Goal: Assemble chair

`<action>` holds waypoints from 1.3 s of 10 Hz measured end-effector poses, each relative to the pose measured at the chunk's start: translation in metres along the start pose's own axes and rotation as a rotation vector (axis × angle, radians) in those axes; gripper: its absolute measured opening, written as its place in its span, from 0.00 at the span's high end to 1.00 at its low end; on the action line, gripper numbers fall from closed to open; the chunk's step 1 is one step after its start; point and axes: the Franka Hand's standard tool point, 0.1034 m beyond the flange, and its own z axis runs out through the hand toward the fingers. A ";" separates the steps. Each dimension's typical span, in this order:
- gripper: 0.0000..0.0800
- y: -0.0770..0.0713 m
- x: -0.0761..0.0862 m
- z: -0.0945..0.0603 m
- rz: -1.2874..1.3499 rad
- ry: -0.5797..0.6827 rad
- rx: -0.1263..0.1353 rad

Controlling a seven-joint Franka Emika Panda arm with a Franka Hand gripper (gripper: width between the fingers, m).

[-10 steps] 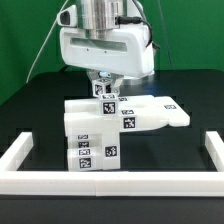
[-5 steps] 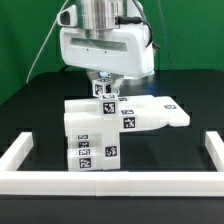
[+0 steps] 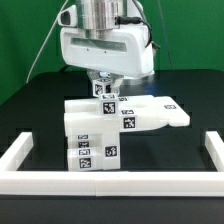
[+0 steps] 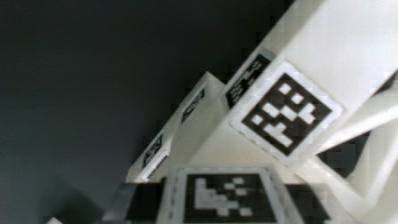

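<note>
On the exterior view's left we see the white border rail (image 3: 28, 160) edging the black counter (image 3: 180, 90). Mid-frame, the chair (image 3: 110, 125) stands against it; our hand (image 3: 103, 88) grips its tagged top part.

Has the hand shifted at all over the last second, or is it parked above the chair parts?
No. The hand sits at the same spot relative to the border rail, directly over the stacked chair parts.

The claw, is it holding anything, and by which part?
The claw appears closed on a small white tagged plastic part at its upper end, above the assembled chair pieces.
</note>
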 end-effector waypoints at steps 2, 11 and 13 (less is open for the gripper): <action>0.66 -0.001 -0.001 0.000 0.131 -0.002 0.002; 0.39 0.000 0.002 0.002 0.734 -0.005 0.027; 0.20 0.000 0.002 0.002 0.669 -0.004 0.027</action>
